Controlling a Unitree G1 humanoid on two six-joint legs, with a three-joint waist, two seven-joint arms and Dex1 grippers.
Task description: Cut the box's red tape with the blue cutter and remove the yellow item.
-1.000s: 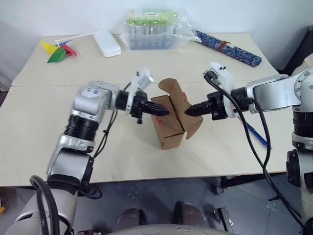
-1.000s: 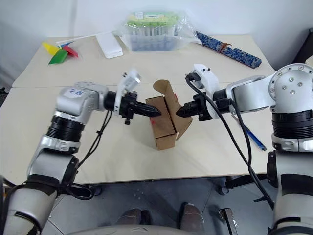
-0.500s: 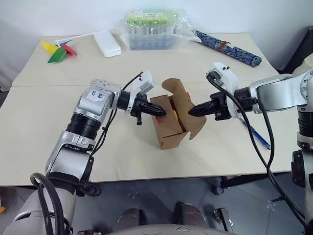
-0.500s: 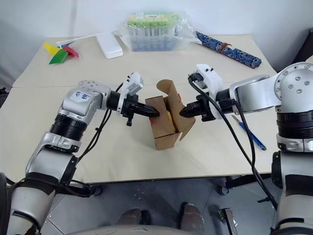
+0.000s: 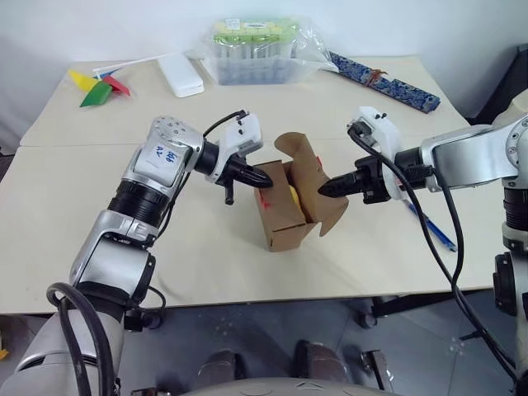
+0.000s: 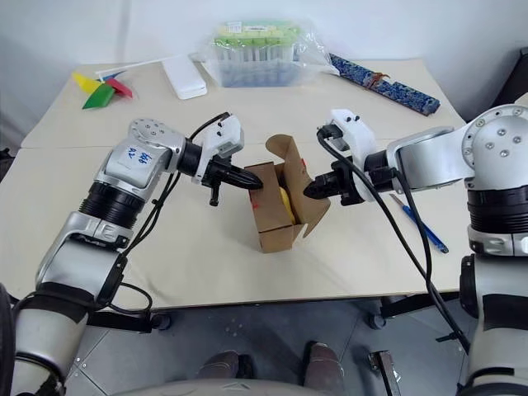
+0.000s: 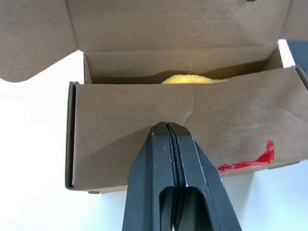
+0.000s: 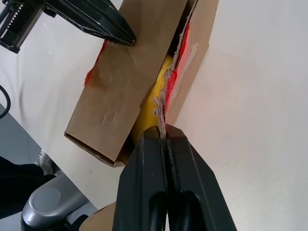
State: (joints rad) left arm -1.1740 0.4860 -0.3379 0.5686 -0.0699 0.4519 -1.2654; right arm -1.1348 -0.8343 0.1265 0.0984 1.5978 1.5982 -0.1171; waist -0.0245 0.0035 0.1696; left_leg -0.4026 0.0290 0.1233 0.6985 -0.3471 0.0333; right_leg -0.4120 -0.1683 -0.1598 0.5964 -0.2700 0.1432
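Observation:
The brown box [image 5: 285, 223] stands mid-table with its lid partly open. Inside it shows the yellow item [image 5: 293, 196], part hidden by the left wall. Torn red tape [image 7: 250, 159] clings to the left wall, and more runs along the right flap's ragged edge [image 8: 179, 67]. My left gripper [image 5: 266, 177] is shut, its tips resting against the left wall at a crease. My right gripper [image 5: 324, 190] is shut on the torn edge of the right flap. The blue cutter [image 5: 433, 227] lies on the table under my right arm.
A clear tub with a green lid [image 5: 256, 49] sits in a plastic bag at the back, beside a white case [image 5: 181, 74]. A paper pinwheel [image 5: 99, 87] lies back left, a blue patterned strip [image 5: 388, 81] back right. The table's front edge [image 5: 247, 301] is close below the box.
My left wrist has rolled and the arm has shifted up and left, tipping the box a little away from its lid. The box gapes wider and the yellow item now shows. The right arm held still.

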